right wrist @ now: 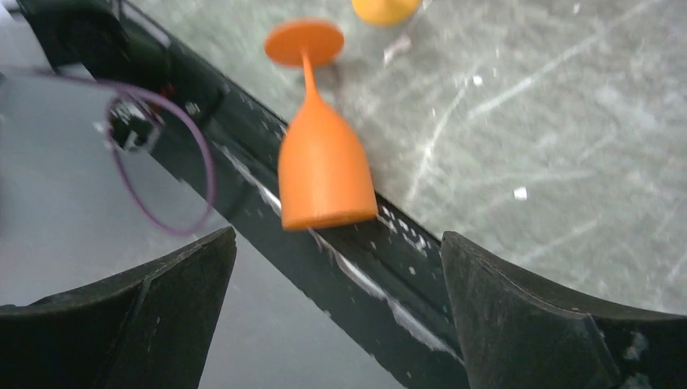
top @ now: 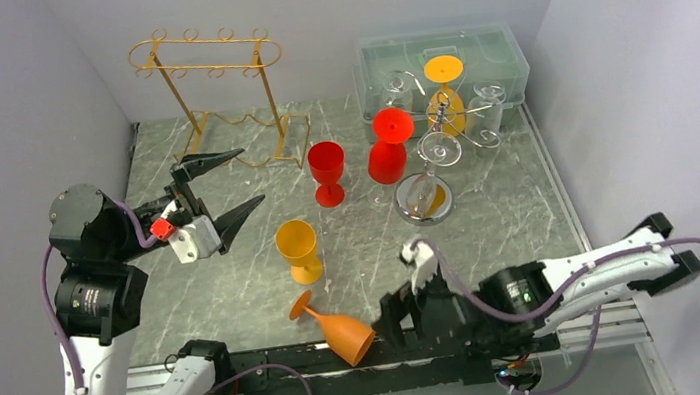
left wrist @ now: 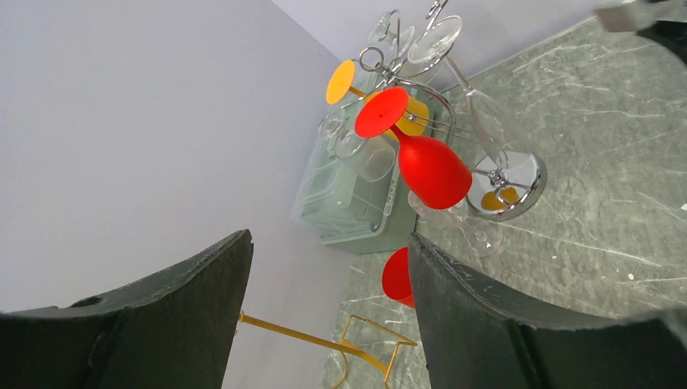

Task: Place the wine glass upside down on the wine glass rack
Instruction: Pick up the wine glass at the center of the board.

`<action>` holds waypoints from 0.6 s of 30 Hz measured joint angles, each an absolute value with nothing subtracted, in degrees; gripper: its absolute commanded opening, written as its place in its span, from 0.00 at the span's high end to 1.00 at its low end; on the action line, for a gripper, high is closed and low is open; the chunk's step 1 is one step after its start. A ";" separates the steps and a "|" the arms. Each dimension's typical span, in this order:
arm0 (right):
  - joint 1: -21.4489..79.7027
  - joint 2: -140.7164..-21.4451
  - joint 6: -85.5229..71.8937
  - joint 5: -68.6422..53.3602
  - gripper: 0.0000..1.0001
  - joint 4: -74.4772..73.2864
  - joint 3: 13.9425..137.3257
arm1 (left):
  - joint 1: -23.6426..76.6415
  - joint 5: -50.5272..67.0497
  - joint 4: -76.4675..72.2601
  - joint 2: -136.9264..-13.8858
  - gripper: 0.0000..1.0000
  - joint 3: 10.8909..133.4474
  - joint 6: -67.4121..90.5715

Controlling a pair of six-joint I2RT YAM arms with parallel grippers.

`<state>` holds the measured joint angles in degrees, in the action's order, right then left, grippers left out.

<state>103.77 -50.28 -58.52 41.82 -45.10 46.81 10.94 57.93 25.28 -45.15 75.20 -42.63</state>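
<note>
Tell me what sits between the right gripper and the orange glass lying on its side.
No object: the right wrist view shows the open right gripper facing the orange glass, with only the black rail between.

Five coloured glasses [top: 327, 165] [top: 387, 158] [top: 297, 244] [top: 342, 331] [top: 446, 95], two racks [top: 209, 64] [top: 423, 196], one bin [top: 499, 48]

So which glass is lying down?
The orange glass, on its side at the near edge of the table. The yellow glass and red glass stand upright; the others hang on the silver rack.
</note>
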 measured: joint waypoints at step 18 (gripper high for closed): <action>87.24 -84.82 -35.29 13.23 0.00 -32.80 61.98 | 10.94 57.93 25.26 -45.15 0.25 75.20 -42.63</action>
